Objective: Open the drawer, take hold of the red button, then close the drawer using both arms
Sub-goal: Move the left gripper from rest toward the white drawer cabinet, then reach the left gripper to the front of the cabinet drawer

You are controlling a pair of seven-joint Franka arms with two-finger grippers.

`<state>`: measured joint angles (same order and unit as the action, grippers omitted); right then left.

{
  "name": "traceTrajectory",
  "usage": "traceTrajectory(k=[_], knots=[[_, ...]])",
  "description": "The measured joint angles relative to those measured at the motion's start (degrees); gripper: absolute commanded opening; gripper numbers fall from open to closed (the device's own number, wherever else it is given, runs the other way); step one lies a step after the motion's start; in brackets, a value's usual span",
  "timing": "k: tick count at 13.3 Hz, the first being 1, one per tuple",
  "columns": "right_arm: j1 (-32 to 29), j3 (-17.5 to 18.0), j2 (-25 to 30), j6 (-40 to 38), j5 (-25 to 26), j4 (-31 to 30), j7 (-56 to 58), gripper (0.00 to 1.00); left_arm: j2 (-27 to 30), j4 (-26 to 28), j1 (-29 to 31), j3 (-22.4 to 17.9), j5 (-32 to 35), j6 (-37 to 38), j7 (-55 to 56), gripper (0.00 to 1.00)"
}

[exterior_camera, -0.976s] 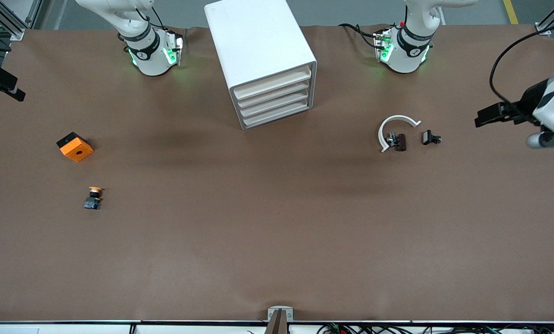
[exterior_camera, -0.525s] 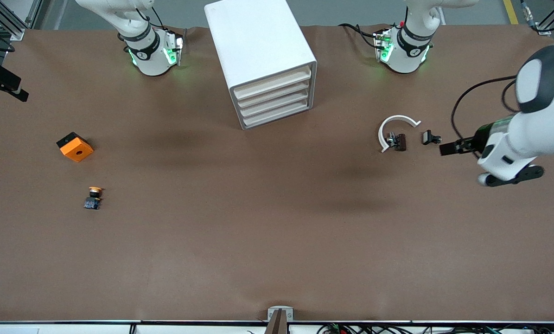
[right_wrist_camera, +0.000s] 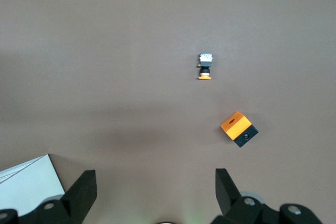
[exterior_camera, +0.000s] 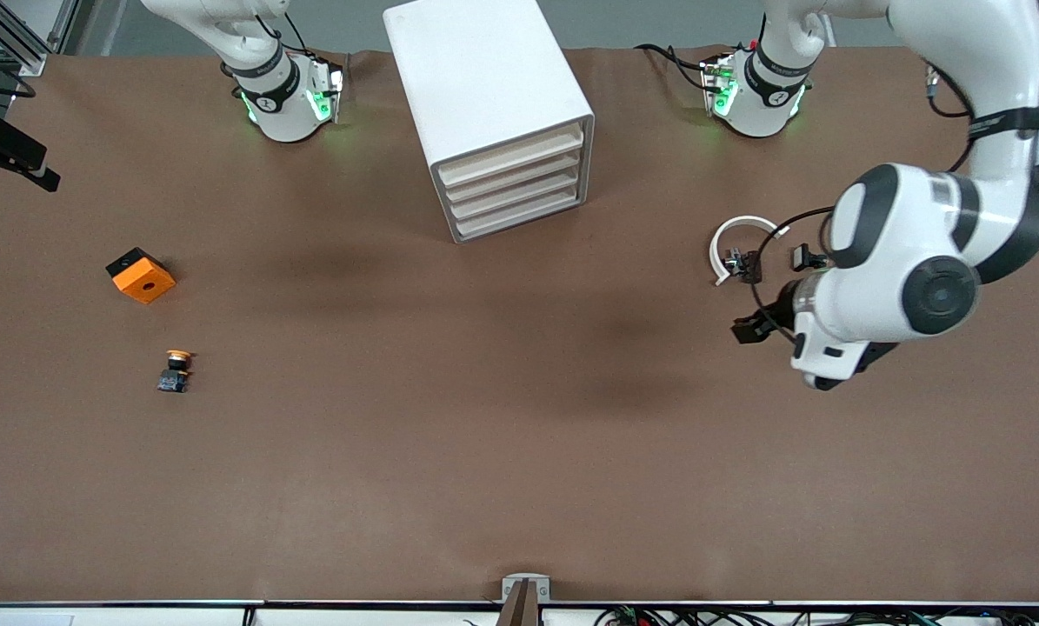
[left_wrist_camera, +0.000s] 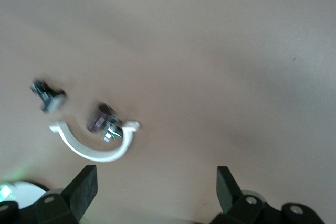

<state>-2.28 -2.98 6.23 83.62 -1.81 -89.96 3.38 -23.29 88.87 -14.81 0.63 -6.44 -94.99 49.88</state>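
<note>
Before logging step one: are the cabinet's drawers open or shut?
Shut. All four drawers sit flush in the cabinet front, none pulled out, and neither pincer is near them.

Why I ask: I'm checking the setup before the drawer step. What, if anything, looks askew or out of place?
The cabinet stands turned at an angle to the table's edges, its four drawers all shut. The orange cube also sits skewed, toward the right arm's end. Nothing looks spilled or damaged.

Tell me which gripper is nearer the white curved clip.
Left. The left gripper hangs open beside the white curved clip; the right gripper, open, waits at the right arm's end.
</note>
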Motion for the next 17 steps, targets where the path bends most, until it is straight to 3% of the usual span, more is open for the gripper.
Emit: traceTrajectory(k=[6, 10, 17], knots=[[0.0, -0.08, 0.0, 0.6, 0.0, 0.0, 1.18, 1.0, -5.63, 0.16, -8.66, 0.85, -7.97, -0.16, 31.66, 1.0], [0.0, -0.12, 0.0, 0.82, 0.0, 0.01, 1.78, 1.0, -10.09, 0.67, -8.94, 6.02, -10.55, 0.56, 46.84, 1.0], [0.0, -0.22, 0.0, 0.84, 0.0, 0.03, 4.03, 1.0, -12.3, 1.33, -9.04, 8.6, -24.12, 7.74, 51.38, 1.0]])
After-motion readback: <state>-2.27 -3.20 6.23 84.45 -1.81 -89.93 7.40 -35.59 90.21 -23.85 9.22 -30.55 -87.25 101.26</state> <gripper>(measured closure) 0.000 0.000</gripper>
